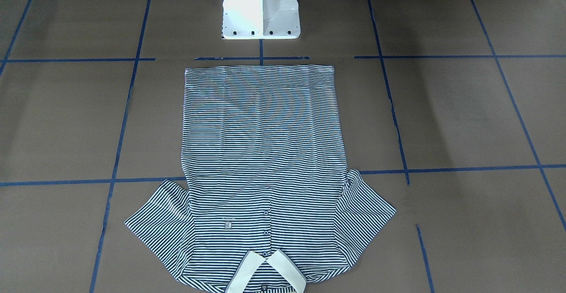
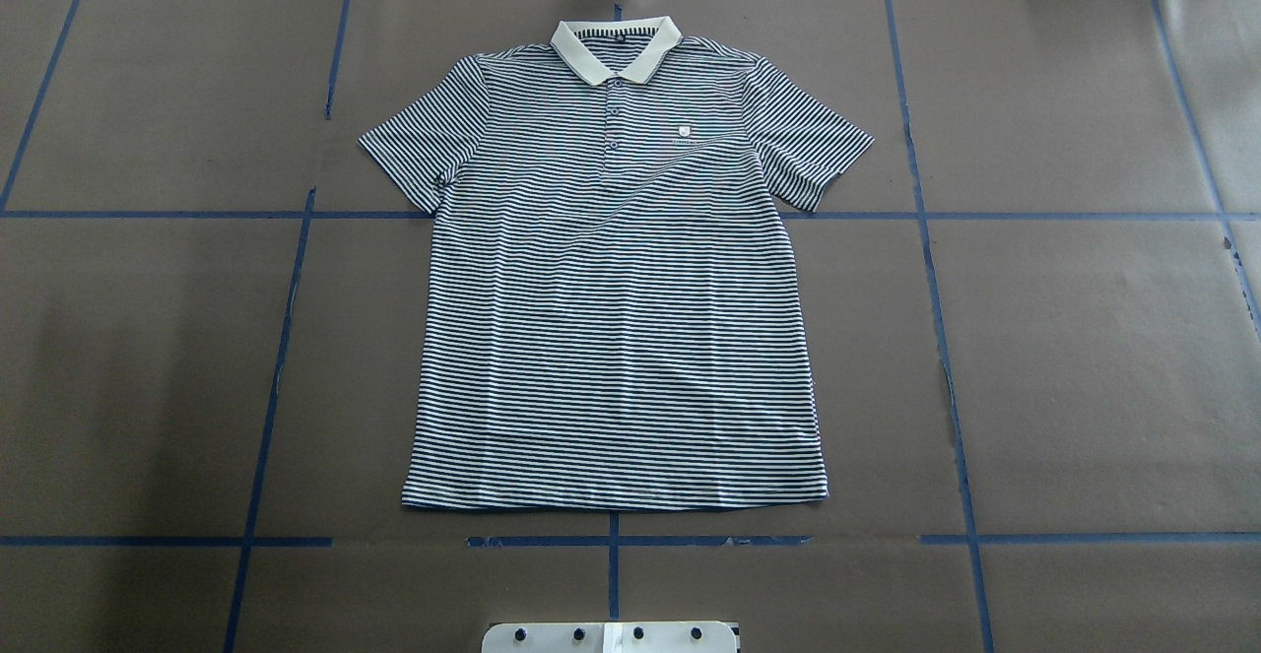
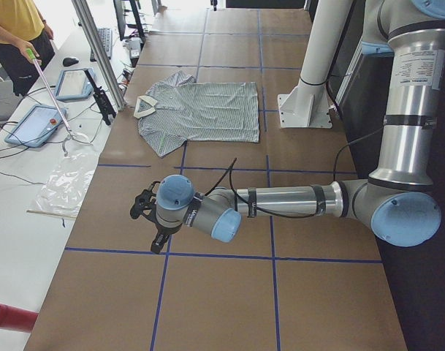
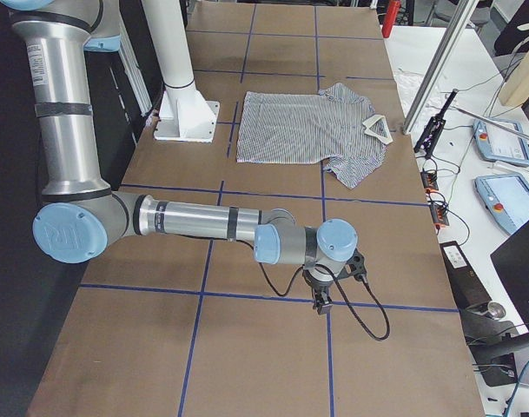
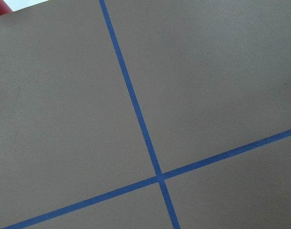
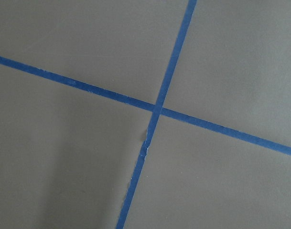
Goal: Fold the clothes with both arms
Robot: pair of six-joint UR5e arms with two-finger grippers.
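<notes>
Striped navy-and-white short-sleeved polo shirt [image 2: 616, 279] lies flat and front-up in the middle of the brown paper-covered table [image 2: 1084, 338] with its blue tape grid. The hem is near the white pedestal base [image 1: 261, 10], the plain cream collar [image 2: 616, 47] is at the far edge, and both sleeves are spread out to the sides. No fold is made yet. The silver-grey left arm [image 3: 280, 201] reaches low over the table's left end, with its black left gripper [image 3: 156, 241] pointing down above a tape line, well apart from the shirt. The silver-grey right arm [image 4: 195, 219] does the same at the right end, its black right gripper [image 4: 323, 300] just over a tape line and also well clear of the shirt. You get both grippers only in the side views, so I cannot tell whether the fingers are spread or pressed together. Both wrist cameras show bare paper and a tape crossing, the left one also a red object in the corner.
</notes>
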